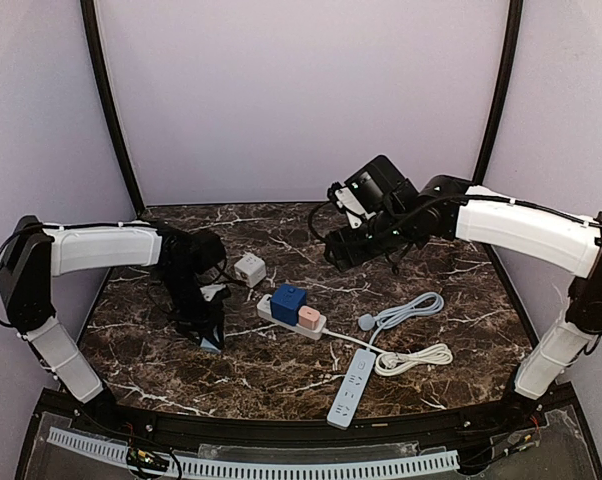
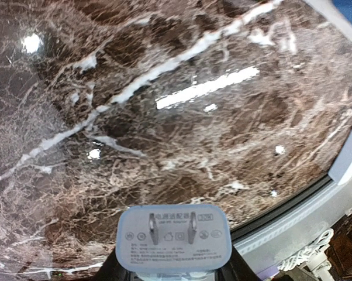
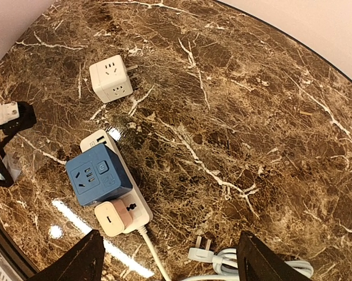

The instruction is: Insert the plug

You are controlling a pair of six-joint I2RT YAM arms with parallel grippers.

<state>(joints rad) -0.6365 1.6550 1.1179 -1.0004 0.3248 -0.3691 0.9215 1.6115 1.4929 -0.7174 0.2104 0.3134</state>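
Grasp done, insertion still to do: L gripper [image 1: 211, 335] is clamped on the pale adapter [image 2: 173, 237], prongs out, low near the tabletop [image 1: 281, 370] left of the power strip [image 1: 266, 308], while R gripper [image 3: 169, 240] hangs w/ jaws apart.

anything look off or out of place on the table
Nothing spilled or damaged. The white cube adapter lies loose, prongs pointing sideways, apart from the power strip. The left gripper is shut on the pale plug, not yet inserted.
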